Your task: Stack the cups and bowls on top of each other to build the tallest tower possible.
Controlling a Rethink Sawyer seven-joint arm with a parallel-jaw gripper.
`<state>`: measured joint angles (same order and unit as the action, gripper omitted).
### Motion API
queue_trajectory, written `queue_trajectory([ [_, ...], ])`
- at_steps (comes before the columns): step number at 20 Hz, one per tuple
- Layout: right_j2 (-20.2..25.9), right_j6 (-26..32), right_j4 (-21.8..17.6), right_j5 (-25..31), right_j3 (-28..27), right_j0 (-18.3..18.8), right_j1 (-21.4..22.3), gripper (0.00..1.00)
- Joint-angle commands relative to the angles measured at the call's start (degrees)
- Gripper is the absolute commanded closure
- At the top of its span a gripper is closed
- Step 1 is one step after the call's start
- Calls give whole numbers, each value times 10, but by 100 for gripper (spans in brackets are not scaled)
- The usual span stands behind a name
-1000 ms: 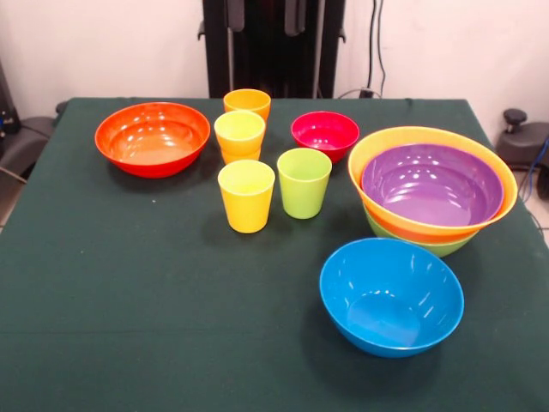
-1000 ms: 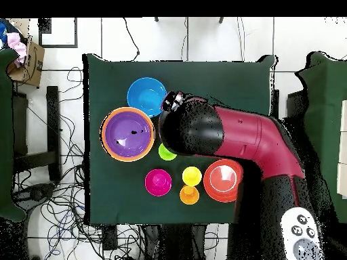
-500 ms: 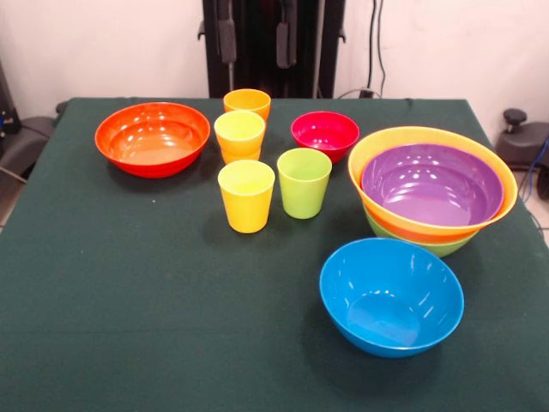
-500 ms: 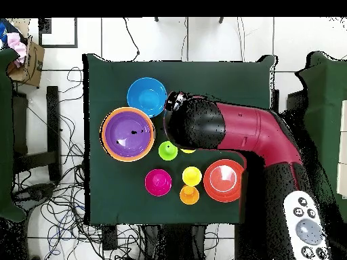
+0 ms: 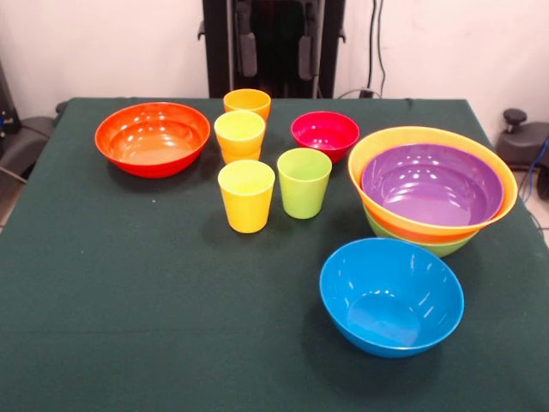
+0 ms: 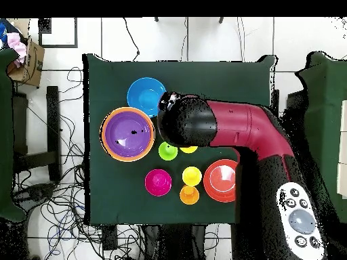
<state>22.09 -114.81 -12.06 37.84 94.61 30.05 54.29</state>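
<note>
Directly below the parted jaws of the gripper, which is seen only at the frame's top, four cups are clustered. Beside them a purple bowl is nested in an orange one, apparently over green, forming the tower. The blue bowl is set nearest.

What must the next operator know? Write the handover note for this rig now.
Gripper: open, empty, high above the table.
Done: purple bowl nested in the large orange bowl, which sits in the green bowl. One yellow cup seems to sit in an orange one.
Loose: blue bowl, red-orange bowl, magenta bowl, green cup, front yellow cup, rear orange cup.
Left: stack the loose pieces into one tower.
</note>
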Motion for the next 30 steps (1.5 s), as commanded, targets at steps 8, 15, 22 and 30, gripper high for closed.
queue_trajectory([
  [8, 40, 91, -81, -36, 10, 12, -64, 0],
  [15, 44, 83, -104, -50, -1, 14, -85, 0],
  [22, 51, 76, -112, -45, -8, 14, -91, 0],
  [30, 56, 71, -135, -68, -10, 20, -111, 0],
])
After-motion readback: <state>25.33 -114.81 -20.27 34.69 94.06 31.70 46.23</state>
